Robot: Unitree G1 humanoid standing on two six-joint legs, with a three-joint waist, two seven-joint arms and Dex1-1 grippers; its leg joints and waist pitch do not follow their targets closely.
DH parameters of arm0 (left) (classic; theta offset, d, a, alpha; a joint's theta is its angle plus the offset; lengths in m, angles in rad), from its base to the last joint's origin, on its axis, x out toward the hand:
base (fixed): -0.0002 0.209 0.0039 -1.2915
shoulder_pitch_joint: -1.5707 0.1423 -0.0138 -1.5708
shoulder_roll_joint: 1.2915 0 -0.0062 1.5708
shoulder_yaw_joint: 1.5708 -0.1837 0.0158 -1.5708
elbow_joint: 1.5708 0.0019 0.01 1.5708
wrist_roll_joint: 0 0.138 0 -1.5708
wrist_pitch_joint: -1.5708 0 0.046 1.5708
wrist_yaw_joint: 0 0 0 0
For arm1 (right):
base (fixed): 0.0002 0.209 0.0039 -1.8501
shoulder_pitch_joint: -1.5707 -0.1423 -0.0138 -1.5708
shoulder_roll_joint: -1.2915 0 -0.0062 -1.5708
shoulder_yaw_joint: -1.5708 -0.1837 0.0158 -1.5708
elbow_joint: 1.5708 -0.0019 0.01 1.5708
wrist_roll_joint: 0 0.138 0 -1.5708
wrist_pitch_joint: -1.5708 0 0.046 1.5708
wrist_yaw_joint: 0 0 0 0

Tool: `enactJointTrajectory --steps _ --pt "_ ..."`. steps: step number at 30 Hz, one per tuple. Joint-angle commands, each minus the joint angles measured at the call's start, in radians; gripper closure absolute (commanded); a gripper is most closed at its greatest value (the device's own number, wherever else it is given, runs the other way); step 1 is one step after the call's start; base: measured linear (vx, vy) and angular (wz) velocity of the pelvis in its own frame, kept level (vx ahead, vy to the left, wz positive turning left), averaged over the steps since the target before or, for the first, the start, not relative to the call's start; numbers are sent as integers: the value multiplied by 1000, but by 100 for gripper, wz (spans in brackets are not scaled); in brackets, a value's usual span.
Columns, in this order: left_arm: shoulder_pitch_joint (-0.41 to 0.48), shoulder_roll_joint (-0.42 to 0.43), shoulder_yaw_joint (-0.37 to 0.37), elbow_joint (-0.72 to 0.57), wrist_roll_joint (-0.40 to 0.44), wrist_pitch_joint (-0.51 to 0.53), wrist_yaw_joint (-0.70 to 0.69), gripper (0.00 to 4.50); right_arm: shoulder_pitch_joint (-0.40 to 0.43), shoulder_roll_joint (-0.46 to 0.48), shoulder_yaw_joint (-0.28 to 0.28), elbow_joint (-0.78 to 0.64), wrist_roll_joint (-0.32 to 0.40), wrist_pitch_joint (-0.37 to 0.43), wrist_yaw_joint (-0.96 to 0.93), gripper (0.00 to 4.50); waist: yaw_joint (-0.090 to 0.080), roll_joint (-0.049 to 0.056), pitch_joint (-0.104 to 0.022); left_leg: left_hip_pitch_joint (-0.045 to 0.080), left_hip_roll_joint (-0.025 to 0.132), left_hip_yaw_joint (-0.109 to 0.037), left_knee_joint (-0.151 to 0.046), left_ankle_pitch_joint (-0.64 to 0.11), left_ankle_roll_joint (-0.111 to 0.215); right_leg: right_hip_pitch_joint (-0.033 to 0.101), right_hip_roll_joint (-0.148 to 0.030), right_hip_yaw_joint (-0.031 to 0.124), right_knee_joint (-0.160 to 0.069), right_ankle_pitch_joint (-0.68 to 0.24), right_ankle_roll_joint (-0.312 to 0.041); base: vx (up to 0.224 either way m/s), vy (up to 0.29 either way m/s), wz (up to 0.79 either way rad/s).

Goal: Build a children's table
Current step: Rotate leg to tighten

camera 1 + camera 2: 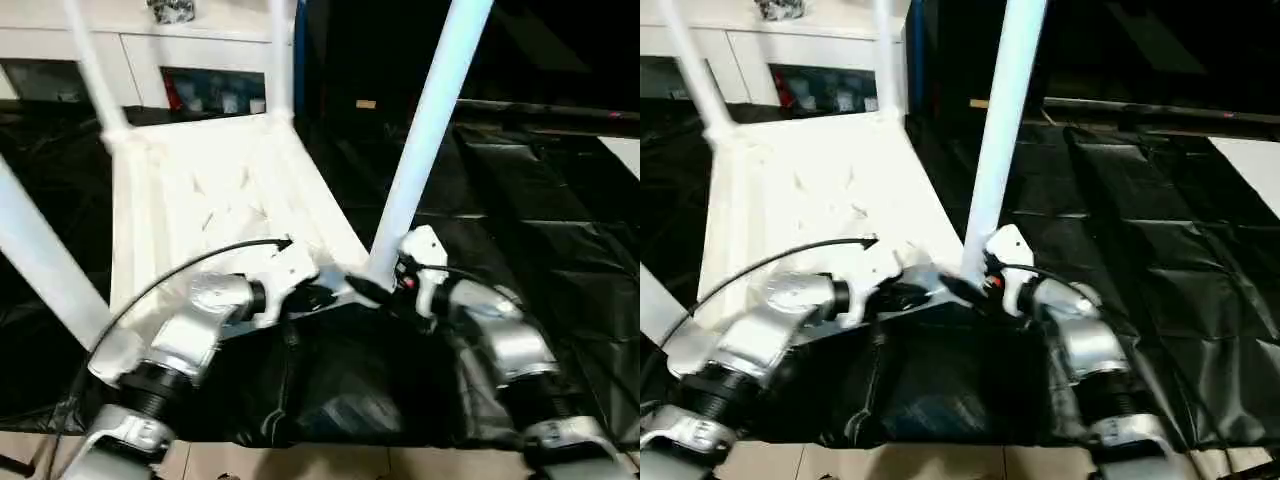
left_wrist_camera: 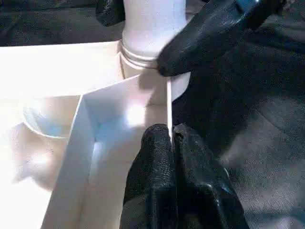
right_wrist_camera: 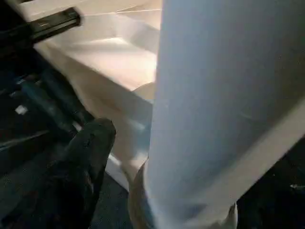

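White plastic tabletop (image 1: pixel 200 200) lies upside down on the black-covered worktop (image 1: pixel 540 200), legs standing in its corner sockets. Left gripper (image 2: pixel 170 143) has its jaws clenched on the thin rim at the tabletop's 5 o'clock corner. Right gripper (image 1: pixel 385 287) sits at the foot of the near right leg (image 1: pixel 425 130), jaws apparently spread around it rather than gripping.

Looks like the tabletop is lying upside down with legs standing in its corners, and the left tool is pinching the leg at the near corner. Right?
Not quite. The left tool is shut on a thin rib of the tabletop, not on the leg, as the left wrist view shows. The rest holds: the tabletop lies underside up with legs standing in its corners.
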State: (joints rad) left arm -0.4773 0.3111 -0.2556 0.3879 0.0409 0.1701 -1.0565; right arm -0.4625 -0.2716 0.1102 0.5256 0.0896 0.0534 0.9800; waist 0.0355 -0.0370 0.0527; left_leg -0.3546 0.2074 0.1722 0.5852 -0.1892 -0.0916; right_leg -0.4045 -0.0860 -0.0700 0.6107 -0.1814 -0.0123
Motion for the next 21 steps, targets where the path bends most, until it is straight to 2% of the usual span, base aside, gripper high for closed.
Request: enactJointTrajectory --steps 1,5,11,17,21 --pt "-10 0 -8 -31 -44 -41 -45 450 12 -12 37 -19 19 4 81 102 3 4 -65 -2 22 1 -66 -187 73 53 -47 44 -67 -153 -235 0 0 0" --pt "-25 34 -7 -3 -51 -68 -89 450 2 -40 50 -17 22 0 140 123 6 5 -65 0 23 3 -65 -170 82 53 -48 45 -64 -122 -255 0 0 0" --pt "-39 48 4 22 -58 -81 -103 450 -1 -45 60 -17 32 6 176 185 12 0 -62 1 23 3 -67 -197 61 52 -50 46 -70 -197 -232 0 0 0" --pt "-34 58 6 22 -64 -85 -113 450 4 -47 69 -19 31 3 190 234 18 -1 -64 0 24 3 -66 -169 63 53 -50 46 -64 -163 -235 0 0 0" --pt "-31 67 6 26 -68 -84 -129 450 4 -46 73 -17 34 5 199 247 18 -2 -64 0 23 3 -65 -161 65 54 -49 45 -63 -151 -238 0 0 0"
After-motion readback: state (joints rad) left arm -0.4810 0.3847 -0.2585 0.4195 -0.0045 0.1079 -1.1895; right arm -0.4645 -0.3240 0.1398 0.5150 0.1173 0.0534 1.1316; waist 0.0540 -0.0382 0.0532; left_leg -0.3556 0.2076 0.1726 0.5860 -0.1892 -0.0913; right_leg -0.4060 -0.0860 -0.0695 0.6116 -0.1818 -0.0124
